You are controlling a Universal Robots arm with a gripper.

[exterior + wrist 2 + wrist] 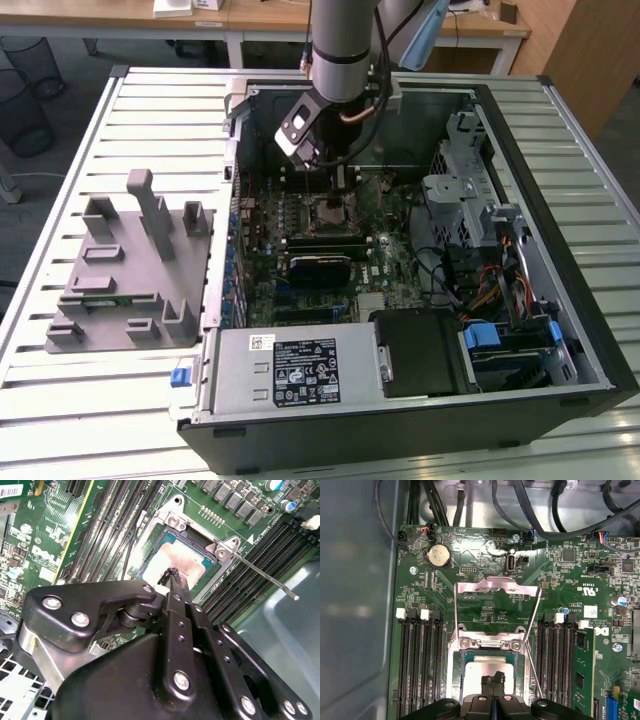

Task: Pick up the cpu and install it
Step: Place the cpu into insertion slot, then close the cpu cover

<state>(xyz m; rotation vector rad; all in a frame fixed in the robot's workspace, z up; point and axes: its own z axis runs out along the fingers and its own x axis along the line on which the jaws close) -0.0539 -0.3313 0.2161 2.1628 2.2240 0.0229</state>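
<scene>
1. Where the arm (pixel 345 45) reaches into the open case (pixel 590 330), the gripper (pixel 171 575) hangs directly over the socket (pixel 492 642).
2. Fingers (pixel 176 620) are pressed together. No gap shows between the tips and nothing is seen pinched between them.
3. The cpu (pixel 472 677) lies flat inside the socket, silvery top up. The tips are at the middle of its top face; I cannot tell whether they touch it or sit just clear.
4. Load plate (pixel 497 587) is open, tilted up off the socket. The lever (pixel 265 577) is unlatched and angles out across the memory slots (pixel 420 665).
5. The socket sits on the board (pixel 560 580) with slot banks on both sides.
6. The case lies on its side on the slatted table (pixel 100 420), reaching nearly to the table edge at the exterior view's top. A gray fixture (pixel 120 270) lies beside it, toward the edge at the exterior view's left.
</scene>
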